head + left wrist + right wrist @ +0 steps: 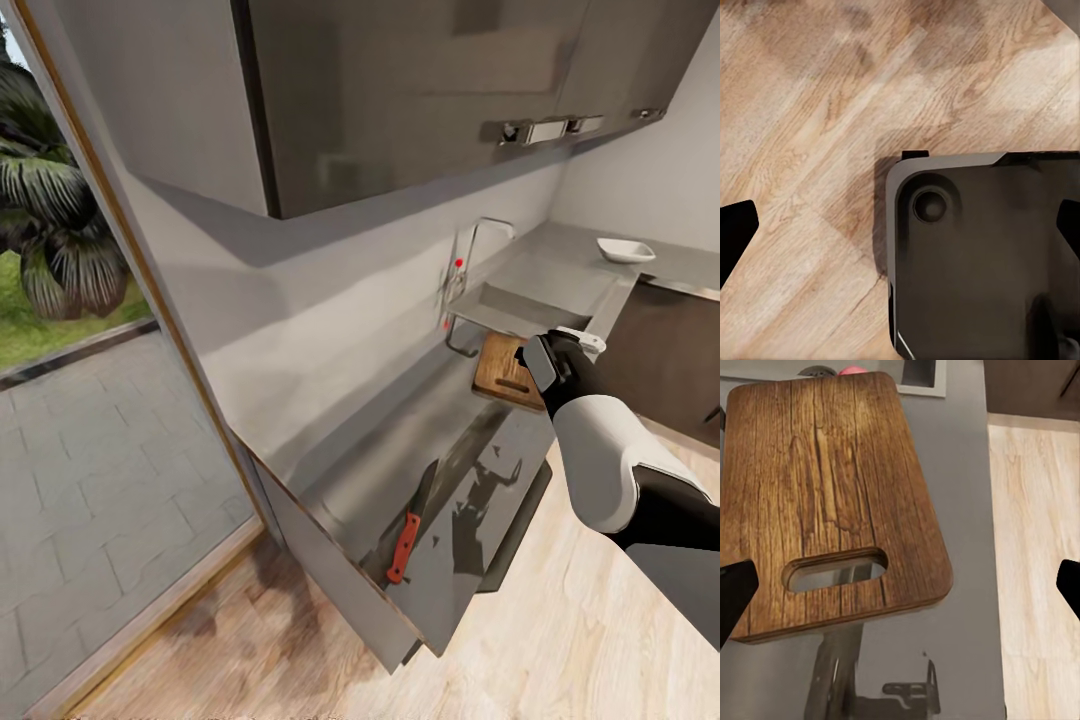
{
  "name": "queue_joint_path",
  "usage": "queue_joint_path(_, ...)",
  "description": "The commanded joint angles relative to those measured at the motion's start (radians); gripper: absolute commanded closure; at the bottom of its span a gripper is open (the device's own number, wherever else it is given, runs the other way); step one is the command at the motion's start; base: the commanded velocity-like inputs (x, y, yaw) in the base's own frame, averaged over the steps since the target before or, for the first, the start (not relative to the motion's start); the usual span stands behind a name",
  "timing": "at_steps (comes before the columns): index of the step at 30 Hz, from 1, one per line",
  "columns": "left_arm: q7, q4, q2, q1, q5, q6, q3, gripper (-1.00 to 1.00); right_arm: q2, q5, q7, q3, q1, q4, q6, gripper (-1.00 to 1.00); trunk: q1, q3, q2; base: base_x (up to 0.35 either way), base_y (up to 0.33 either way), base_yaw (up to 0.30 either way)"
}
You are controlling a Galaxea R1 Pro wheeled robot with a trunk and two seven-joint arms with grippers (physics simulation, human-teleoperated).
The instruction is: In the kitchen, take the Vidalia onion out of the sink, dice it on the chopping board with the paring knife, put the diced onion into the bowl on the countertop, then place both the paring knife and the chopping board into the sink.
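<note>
Right end effector [900, 585], fingers spread apart, hovers over the brown wooden chopping board [825, 495] on the grey reflective table [420, 470]. Farther along, the red-handled paring knife [405, 545] lies flat. Left end effector [900, 232] gapes above wooden floor [810, 112].

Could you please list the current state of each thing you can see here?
Brown wooden chopping board: flat on the grey countertop, bare.
Red-handled paring knife: lying on countertop, untouched.
White squarish bowl: upright, looks empty.
Right gripper: open, above the board.
Left gripper: open, over wooden floor.
</note>
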Motion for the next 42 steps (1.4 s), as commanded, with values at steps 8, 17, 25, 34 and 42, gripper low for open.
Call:
queue_joint_path(8,-0.001,0.0,0.0,0.0,0.002,-0.002,0.0,-1.0,0.0,-0.001,-0.003,-0.001,-0.001,-0.001,0.004,-1.0,0.0,-0.014,-0.002,0.0,0.0,0.0)
queue_joint_path(17,-0.001,0.0,0.0,0.0,0.002,-0.002,0.0,-1.0,0.0,0.0,-0.003,-0.001,-0.001,-0.001,0.003,-1.0,0.0,-0.029,-0.002,0.0,0.0,0.0)
queue_joint_path(25,-0.001,0.0,0.0,0.0,0.001,-0.001,0.0,-1.0,0.0,0.002,-0.003,-0.002,-0.001,-0.001,0.003,-1.0,0.0,-0.042,-0.002,0.0,0.0,0.0)
queue_joint_path(34,-0.001,0.006,0.0,0.0,0.0,-0.001,0.0,-1.0,-0.006,0.004,-0.002,0.0,-0.001,-0.109,0.006,-1.0,0.0,-0.054,-0.002,0.0,0.0,0.0)
queue_joint_path(42,-0.001,0.007,0.0,0.0,0.0,-0.002,0.0,-1.0,-0.009,0.006,0.038,0.0,-0.001,-0.122,0.009,-1.0,0.0,-0.056,-0.002,0.0,0.0,0.0)
